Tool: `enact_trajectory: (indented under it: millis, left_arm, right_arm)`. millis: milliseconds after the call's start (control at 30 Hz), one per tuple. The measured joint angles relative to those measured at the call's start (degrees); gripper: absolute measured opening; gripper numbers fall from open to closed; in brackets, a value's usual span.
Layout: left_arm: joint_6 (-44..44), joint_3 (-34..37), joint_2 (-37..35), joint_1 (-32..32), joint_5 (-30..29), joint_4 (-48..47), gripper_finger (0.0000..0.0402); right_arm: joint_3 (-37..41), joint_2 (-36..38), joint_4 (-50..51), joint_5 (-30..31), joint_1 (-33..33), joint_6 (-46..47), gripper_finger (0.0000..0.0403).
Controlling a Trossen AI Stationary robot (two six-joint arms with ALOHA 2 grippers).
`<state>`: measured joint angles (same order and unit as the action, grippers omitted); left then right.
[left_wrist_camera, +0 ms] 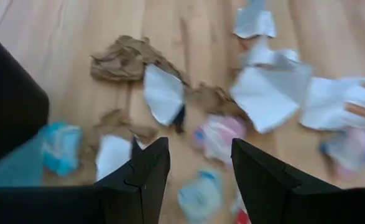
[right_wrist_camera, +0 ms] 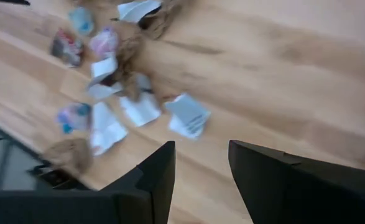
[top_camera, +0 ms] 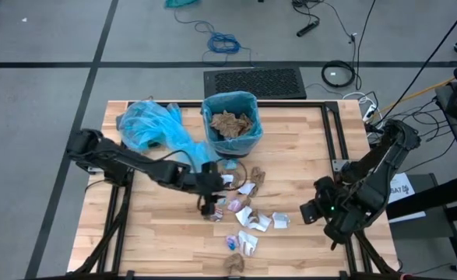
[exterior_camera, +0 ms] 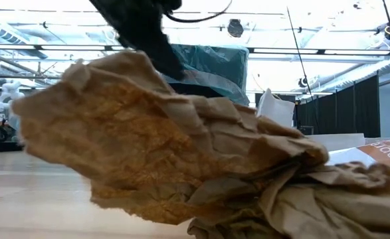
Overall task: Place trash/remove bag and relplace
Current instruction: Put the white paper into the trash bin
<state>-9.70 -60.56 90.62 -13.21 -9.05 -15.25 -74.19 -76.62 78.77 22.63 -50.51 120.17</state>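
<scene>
trash (top_camera: 247, 214) on table (top_camera: 306, 140), bin (top_camera: 232, 124) behind it

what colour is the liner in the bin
Light blue liner, seen best in the high view.

We saw the left gripper (top_camera: 209, 205) poised over the trash (top_camera: 247, 222) scattered on the table (top_camera: 290, 155), near the blue-lined bin (top_camera: 232, 123); the right gripper (top_camera: 310, 211) was moving high over the right side of the table.
</scene>
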Motion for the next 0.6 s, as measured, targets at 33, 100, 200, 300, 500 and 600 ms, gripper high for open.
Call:
enact_trajectory:
  millis: [33, 100, 200, 300, 500, 600]
  left_arm:
    - [0.1, -1.3, 1.2, 0.9, 0.2, -1.4, 0.0177]
    - [0.1, -4.0, 3.4, 2.6, 1.2, -4.6, 0.0177]
    - [0.3, -7.3, 6.1, 4.7, 3.3, -8.9, 0.0177]
    - [1.7, -9.1, 7.9, 5.9, 5.8, -9.8, 0.0177]
    - [1.7, -9.7, 10.1, 6.6, 7.4, -10.2, 0.0177]
    - [1.2, -9.7, 10.5, 7.0, 7.4, -10.5, 0.0177]
  right_arm:
    - [0.0, 0.0, 1.3, 0.0, -0.2, -0.8, 0.0141]
    - [0.0, 0.1, 4.2, 0.0, -0.7, -2.4, 0.0141]
    - [0.0, 0.8, 8.2, -0.1, -1.6, -3.0, 0.0141]
    - [1.2, 3.1, 8.6, 0.1, -2.5, -5.4, 0.0141]
    - [12.8, 13.3, 1.0, 0.1, -2.8, -10.1, 0.0141]
    - [19.2, 18.5, -5.2, 0.1, -2.0, -14.1, 0.0141]
